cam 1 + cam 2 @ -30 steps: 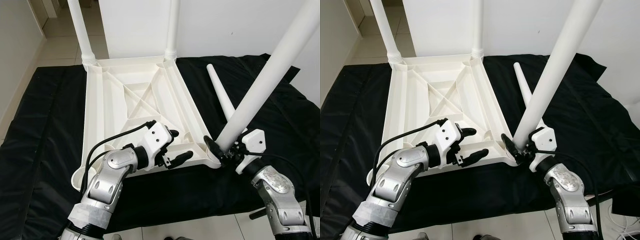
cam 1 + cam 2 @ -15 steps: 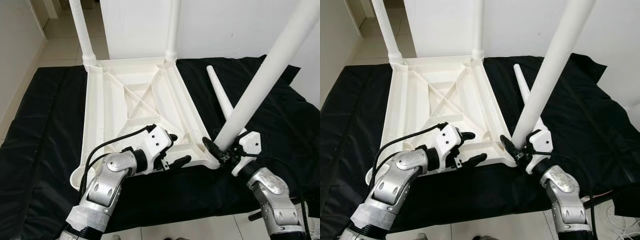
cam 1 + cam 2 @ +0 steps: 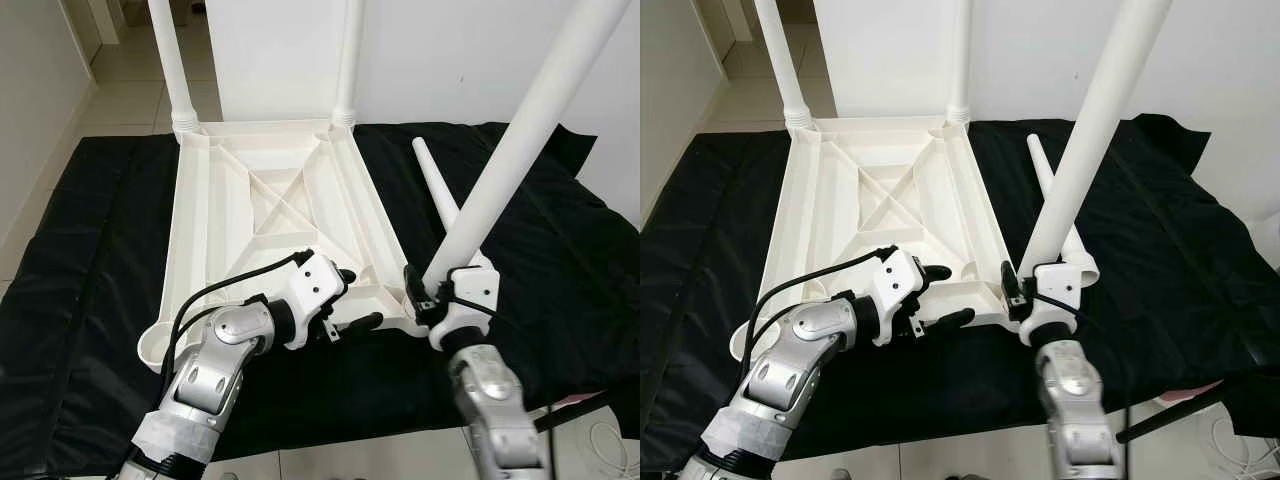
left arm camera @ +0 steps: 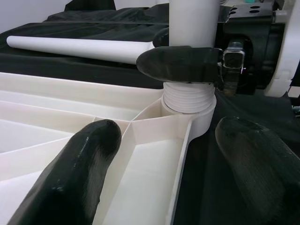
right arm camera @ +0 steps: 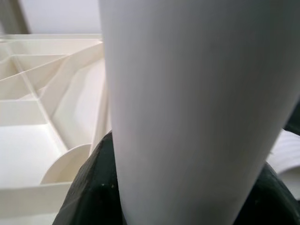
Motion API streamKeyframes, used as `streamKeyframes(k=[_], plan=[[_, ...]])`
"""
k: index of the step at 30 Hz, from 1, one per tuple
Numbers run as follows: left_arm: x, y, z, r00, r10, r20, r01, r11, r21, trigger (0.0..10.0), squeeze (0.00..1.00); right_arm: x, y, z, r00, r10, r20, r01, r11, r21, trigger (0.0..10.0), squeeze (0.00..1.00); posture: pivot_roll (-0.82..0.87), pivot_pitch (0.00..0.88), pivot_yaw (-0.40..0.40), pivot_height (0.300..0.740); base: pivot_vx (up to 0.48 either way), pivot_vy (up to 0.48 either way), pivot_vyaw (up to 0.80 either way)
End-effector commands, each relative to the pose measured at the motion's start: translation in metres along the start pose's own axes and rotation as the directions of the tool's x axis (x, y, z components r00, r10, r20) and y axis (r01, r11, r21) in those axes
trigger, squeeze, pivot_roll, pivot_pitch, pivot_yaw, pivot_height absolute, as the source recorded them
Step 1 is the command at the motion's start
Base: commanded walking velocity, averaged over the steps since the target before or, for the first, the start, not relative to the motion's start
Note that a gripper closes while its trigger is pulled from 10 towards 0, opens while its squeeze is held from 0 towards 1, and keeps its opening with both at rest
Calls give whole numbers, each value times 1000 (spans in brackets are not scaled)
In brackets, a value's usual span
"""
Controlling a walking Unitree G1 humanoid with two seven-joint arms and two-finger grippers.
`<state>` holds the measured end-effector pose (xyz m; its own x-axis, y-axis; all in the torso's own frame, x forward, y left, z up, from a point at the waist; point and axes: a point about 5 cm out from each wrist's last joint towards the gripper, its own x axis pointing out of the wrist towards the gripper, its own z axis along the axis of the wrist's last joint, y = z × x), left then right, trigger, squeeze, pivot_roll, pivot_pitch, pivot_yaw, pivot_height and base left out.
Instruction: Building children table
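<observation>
Two tools at the tabletop (image 3: 270, 215) near corner: right tool (image 3: 432, 300) clamped on the third leg (image 3: 510, 150) at its corner socket (image 4: 187, 101); left tool (image 3: 350, 300) spread wide beside it, holding nothing. Leg tilts; judged best squared upright before twisting home.

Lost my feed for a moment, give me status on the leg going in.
Right claw shut on table leg, its threaded end at the near right corner socket. Left claw open, straddling tabletop rim. Spare leg lies on mat, clear.
</observation>
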<state>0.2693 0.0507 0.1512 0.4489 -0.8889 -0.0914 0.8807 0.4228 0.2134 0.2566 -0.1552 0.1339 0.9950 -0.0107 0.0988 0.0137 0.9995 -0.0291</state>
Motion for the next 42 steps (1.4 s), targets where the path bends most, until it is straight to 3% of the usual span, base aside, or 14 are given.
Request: streamKeyframes(k=[1, 8, 9, 11, 12, 20, 21, 24, 29, 30, 31, 32, 41, 42], plan=[[0, 3, -2, 998, 66, -13, -66, 998, -1, 10000, 0, -3, -5, -11, 990, -118, -71, 117, 993, -21, 10000, 0, -28, 49, -45, 740, 0, 0, 0], [1, 4, -1, 997, 75, -10, -75, 997, -5, 10000, 0, 0, -1, -7, 985, -158, -63, 157, 987, -23, 10000, 0, -34, 50, -43, 740, 0, 0, 0], [2, 4, -1, 997, 75, -7, -75, 997, -6, 10000, 0, 1, 1, -6, 990, -127, -59, 127, 992, -13, 10000, 392, -35, 52, -45, 740, 0, 0, 0], [2, 4, -1, 997, 75, -6, -75, 997, -6, 10000, 0, 1, 2, -5, 991, -119, -58, 118, 993, -11, 10000, 392, -35, 52, -45, 740, 0, 0, 0], [3, 4, 0, 997, 75, -5, -75, 997, -6, 10000, 0, 1, 5, -3, 994, -102, -41, 102, 995, 0, 10000, 1000, -37, 53, -44, 740, 0, 0, 0], [5, 6, 2, 997, 79, 2, -79, 997, -7, 10000, 0, 3, 9, 7, 999, 37, 19, -38, 999, 29, 10000, 1000, -43, 60, -42, 740, 0, 0, 0], [5, 6, 2, 997, 77, 3, -77, 997, -8, 10000, 0, 3, 7, 9, 991, 129, 25, -129, 991, 17, 10000, 0, -43, 60, -41, 740, 0, 0, 0], [5, 6, 2, 997, 74, 3, -74, 997, -6, 10000, 0, 2, 4, 10, 980, 196, 28, -196, 981, 3, 10000, 0, -44, 60, -40, 740, 0, 0, 0], [5, 6, 3, 997, 75, 5, -75, 997, -5, 10000, 0, 0, -1, 10, 929, 369, 6, -369, 929, -35, 10000, 0, -44, 60, -38, 740, 0, 0, 0], [6, 7, 4, 997, 74, 7, -74, 997, -5, 10000, 0, 1, -5, 11, 882, 471, 0, -470, 880, -66, 10000, 0, -50, 61, -36, 740, 0, 0, 0], [6, 7, 4, 997, 74, 7, -74, 997, -5, 10000, 0, 1, -5, 11, 882, 471, 0, -470, 880, -66, 10000, 0, -50, 61, -36, 740, 0, 0, 0], [6, 6, 4, 997, 73, 7, -73, 997, -5, 10000, 0, 2, -7, 10, 849, 528, -12, -527, 846, -87, 10000, 0, -50, 61, -36, 740, 0, 0, 0], [7, 6, 5, 998, 67, 10, -67, 998, -1, 10000, 0, 11, -16, 12, 808, 589, -27, -588, 801, -111, 10000, 0, -44, 60, -35, 740, 0, 0, 0], [7, 6, 5, 998, 68, 10, -68, 998, 0, 10000, 0, 11, -19, 10, 802, 597, -38, -597, 794, -116, 1608, 0, -38, 60, -35, 740, 0, 0, 0]])
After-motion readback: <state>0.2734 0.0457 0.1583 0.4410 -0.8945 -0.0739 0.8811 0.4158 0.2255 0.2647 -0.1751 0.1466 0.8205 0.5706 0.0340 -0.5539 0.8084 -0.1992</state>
